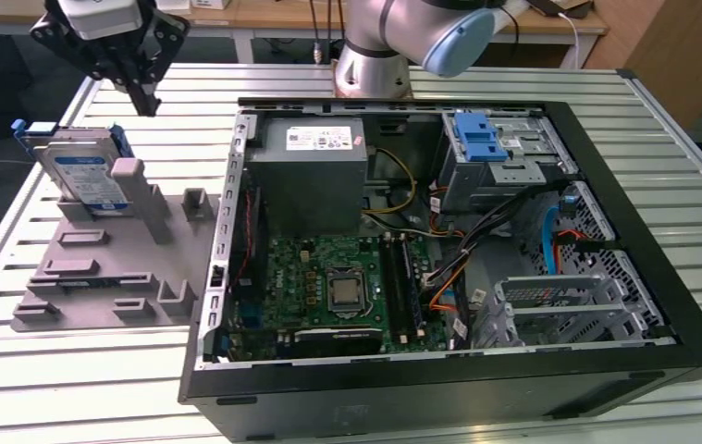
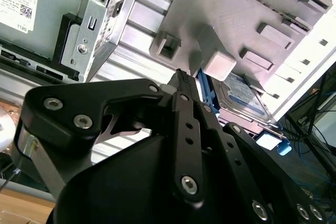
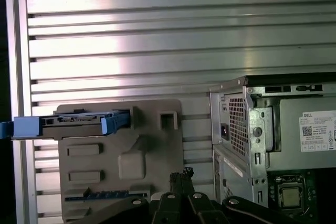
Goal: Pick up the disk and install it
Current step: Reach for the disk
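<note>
**Closed fingers over an upright disk: a strike is the risk**

The slatted table (image 1: pixel 30 370) carries the open computer case (image 1: pixel 646 268) and, along its edge at the exterior view's left, a grey fixture (image 1: pixel 92 277). The disk (image 1: pixel 85 171) is held on edge in a slot at a corner of that fixture. The gripper (image 1: pixel 148 104) hangs above it, apart, fingers pressed together on nothing. Lowered like this, the disk's upper edge would likely be struck. A fixture post (image 1: pixel 129 185) just beside the disk could also snag a finger.
</note>
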You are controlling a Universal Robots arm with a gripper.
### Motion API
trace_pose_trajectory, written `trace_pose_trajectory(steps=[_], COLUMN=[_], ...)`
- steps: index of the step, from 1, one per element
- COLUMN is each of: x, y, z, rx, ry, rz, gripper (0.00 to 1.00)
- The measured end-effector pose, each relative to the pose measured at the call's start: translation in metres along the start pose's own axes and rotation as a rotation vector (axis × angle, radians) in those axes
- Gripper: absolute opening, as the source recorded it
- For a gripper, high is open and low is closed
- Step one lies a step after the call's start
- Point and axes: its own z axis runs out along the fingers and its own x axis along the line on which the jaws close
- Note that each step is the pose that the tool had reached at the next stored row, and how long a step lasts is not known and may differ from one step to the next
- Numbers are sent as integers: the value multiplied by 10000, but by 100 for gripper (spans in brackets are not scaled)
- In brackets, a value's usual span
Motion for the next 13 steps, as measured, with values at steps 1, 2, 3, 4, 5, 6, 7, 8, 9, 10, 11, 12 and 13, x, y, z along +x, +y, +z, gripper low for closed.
trace_pose_trajectory(steps=[1,2,3,4,5,6,7,8,9,10,11,12,13], x=[8,15,23,29,34,40,46,52,59,65,72,78,85], y=[3,7,11,14,17,20,24,27,31,35,39,43,47], z=[0,0,1,1,2,2,2,3,4,4,5,5,6], rx=[1,1,1,1,1,1,1,1,1,1,1,1,1], ry=[1,2,1,1,1,2,1,1,1,1,1,1,2], rz=[-1,-1,-1,-1,-1,-1,-1,-1,0,0,0,0,0], gripper=[11,11,11,11,11,11,11,11,11,11,11,11,11])
